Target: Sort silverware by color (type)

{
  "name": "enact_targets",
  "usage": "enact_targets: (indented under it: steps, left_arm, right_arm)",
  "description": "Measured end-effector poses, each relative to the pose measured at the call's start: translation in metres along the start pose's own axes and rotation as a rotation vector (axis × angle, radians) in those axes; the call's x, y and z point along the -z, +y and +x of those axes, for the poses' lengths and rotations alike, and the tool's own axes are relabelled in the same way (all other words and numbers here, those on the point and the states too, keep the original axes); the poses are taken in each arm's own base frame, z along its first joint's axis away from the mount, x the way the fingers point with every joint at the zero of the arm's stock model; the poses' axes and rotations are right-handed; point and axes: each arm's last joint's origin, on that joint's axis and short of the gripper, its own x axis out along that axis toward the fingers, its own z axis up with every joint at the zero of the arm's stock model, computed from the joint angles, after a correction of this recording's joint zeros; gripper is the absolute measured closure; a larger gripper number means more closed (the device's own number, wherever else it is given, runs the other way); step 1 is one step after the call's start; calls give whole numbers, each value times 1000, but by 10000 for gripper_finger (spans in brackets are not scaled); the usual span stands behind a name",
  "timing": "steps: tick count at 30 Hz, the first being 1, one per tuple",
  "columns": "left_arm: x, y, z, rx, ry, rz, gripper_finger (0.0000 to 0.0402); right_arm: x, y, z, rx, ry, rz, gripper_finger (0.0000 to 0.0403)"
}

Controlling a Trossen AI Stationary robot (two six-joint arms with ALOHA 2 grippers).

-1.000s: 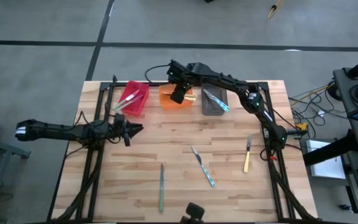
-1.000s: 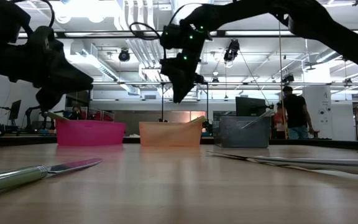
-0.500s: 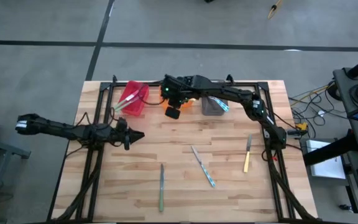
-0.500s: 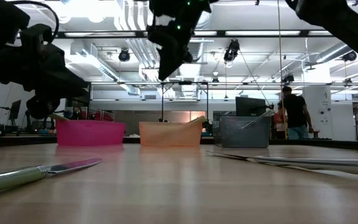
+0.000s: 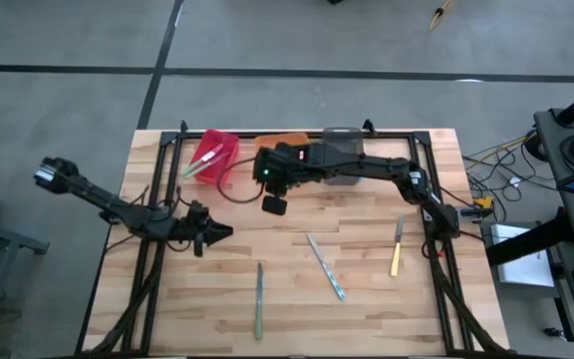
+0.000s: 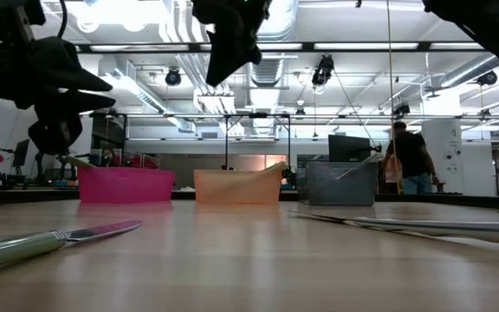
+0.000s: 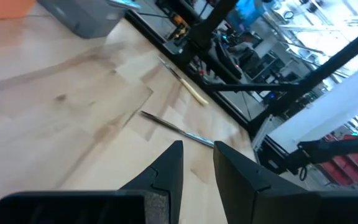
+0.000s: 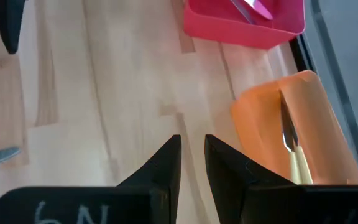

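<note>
Orange bin [image 8: 303,124] now has a yellow knife [image 8: 289,140] in it, behind the right gripper [image 5: 275,204], whose empty fingers have pulled back nearly closed, so next it can go for the three utensils lying ahead, while the left gripper [image 5: 217,233] moves toward the front, also nearly closed.

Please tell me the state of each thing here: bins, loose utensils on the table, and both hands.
Red bin: holds utensils.
Orange bin: holds a yellow-handled utensil.
Green utensil: lying loose on table.
Blue utensil: lying loose.
Yellow utensil: lying loose.
Left hand: nearly shut, empty.
Right hand: nearly shut, empty.
</note>
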Motion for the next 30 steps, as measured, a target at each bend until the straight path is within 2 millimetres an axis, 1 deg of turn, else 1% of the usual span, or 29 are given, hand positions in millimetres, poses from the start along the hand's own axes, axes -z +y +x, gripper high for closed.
enact_targets:
  steps: [4, 6, 9, 13, 19, 21, 26, 30]
  left_arm:
    - [8, -9, 0, 31, 1, -1, 331]
    - [13, -12, 0, 20, 17, 18, 331]
    - [18, -24, 4, 12, 35, 41, 331]
    - [22, -41, 14, 9, 67, 95, 331]
    - [28, -67, 33, 11, 97, 220, 331]
    - [30, -73, 39, 8, 106, 249, 331]
    - [34, -84, 52, 4, 117, 328, 331]
    - [32, -93, 58, 13, 106, 380, 331]
  right_arm:
    - [1, 23, -4, 14, -8, -1, 344]
    - [1, 35, -7, 6, -13, -6, 344]
    - [3, 53, -11, -5, -20, -6, 342]
    - [6, 77, -17, -34, -26, -8, 342]
    - [13, 111, -26, -75, -28, -13, 342]
    - [16, 122, -29, -71, -30, -18, 342]
    - [26, 142, -37, 8, -18, -46, 342]
    - [34, 156, -40, 24, -3, -57, 342]
